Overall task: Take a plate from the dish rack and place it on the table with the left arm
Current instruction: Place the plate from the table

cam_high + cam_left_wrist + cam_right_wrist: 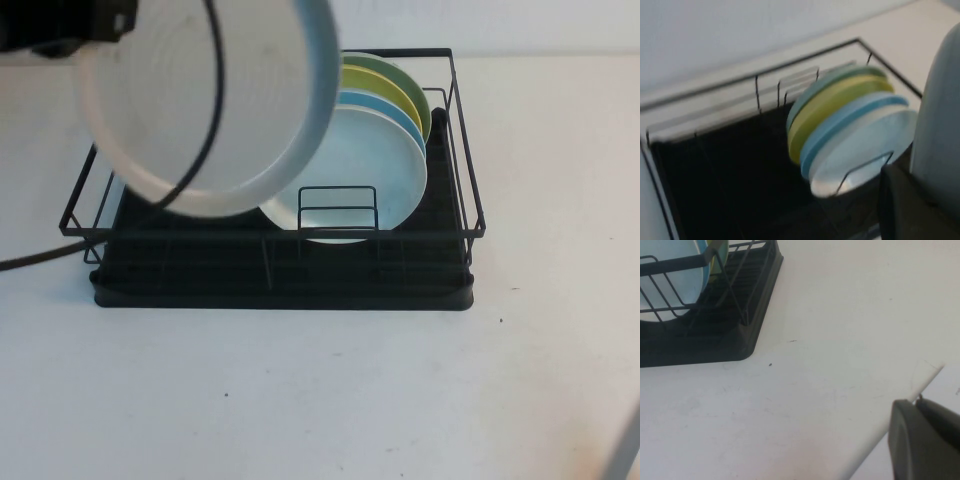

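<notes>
The plate (205, 100) is gripped by the left gripper (95, 25), clear above the dish rack (460, 290); lowering onto the table (320, 400) is required next. The right gripper (922, 440) is parked at the table edge; its jaw is shut.

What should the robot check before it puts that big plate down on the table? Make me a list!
1. Plate lifted out of the dish rack: ok, it is up above the rack's left part.
2. Left claw holding the plate: ok, its dark body sits right against the plate, though the fingers are hidden.
3. Other plates standing safely in the rack: ok, four remain upright.
4. Bare table in front of the rack to land on: ok.
5. Right claw out of the way: ok, parked low at the table's right edge.
6. Cable free of the plate: not ok, it crosses the plate's face.
</notes>
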Robot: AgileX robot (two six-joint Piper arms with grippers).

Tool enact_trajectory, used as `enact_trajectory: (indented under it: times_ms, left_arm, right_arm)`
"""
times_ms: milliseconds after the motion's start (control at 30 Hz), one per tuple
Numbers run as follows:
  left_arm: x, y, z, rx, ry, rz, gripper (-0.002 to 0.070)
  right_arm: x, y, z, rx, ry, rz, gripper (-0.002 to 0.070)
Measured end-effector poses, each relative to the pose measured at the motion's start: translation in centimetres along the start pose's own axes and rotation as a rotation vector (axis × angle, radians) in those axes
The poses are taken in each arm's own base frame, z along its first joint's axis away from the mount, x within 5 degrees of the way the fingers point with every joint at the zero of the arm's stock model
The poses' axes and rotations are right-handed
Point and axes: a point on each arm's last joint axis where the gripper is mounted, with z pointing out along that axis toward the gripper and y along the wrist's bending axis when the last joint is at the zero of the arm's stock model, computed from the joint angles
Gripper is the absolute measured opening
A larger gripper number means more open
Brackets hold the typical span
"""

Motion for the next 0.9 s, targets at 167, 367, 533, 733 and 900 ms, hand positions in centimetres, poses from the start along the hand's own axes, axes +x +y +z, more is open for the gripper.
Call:
enact_trajectory:
  times_ms: [167,367,533,733,900]
  left_arm:
    - [6.9,4.0,1.8,0.149,0.136,-0.4,0.0052]
    - [14.4,2.9,3.6,0.361,0.178,-0.642,0.0052]
    - [19.2,-0.1,5.2,0.422,0.299,-0.693,0.0052]
    - [22.2,-2.3,6.5,0.401,0.351,-0.73,0.0052]
    - [23.1,-1.3,8.0,0.299,0.33,-0.797,0.0052]
  right_arm:
    - [0.0,0.0,0.0,0.0,0.0,0.0,-0.002]
    - [0.0,0.0,0.0,0.0,0.0,0.0,-0.002]
    - [0.0,0.0,0.0,0.0,0.0,0.0,-0.002]
    - [0.0,0.0,0.0,0.0,0.0,0.0,-0.002]
    - [0.0,0.0,0.0,0.0,0.0,0.0,-0.002]
